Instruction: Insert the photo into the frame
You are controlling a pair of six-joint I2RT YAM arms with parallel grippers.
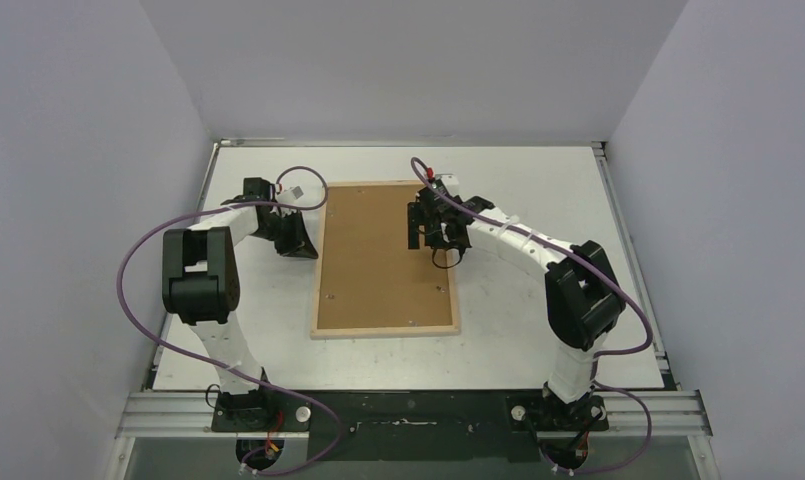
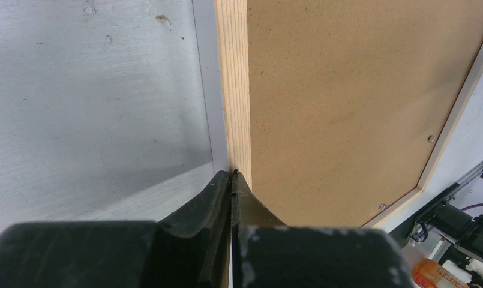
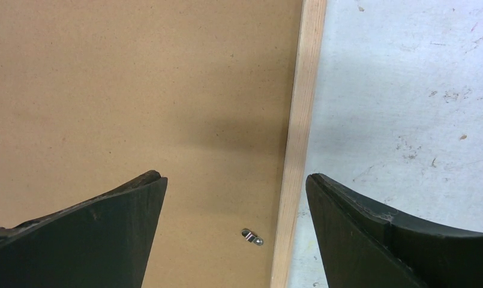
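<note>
The frame [image 1: 383, 331] lies flat in the middle of the table, a thin light-wood rectangle filled by a brown fibreboard backing panel [image 1: 383, 255]. The photo is hidden. My left gripper [image 1: 316, 248] is shut, its tips [image 2: 233, 175] down against the frame's left slat [image 2: 234, 90], with nothing showing between them. My right gripper [image 1: 438, 235] stands open over the frame's far right part. Its fingers [image 3: 236, 180] straddle the right slat [image 3: 302, 120], one over the backing panel [image 3: 137, 90] and one over the table.
Small metal clips [image 3: 252, 236] sit on the backing panel along the slats. White walls close in the table on the left, right and back. A metal rail [image 1: 408, 410] with the arm bases runs along the near edge. An orange-labelled item [image 2: 443, 273] lies beyond the frame's corner.
</note>
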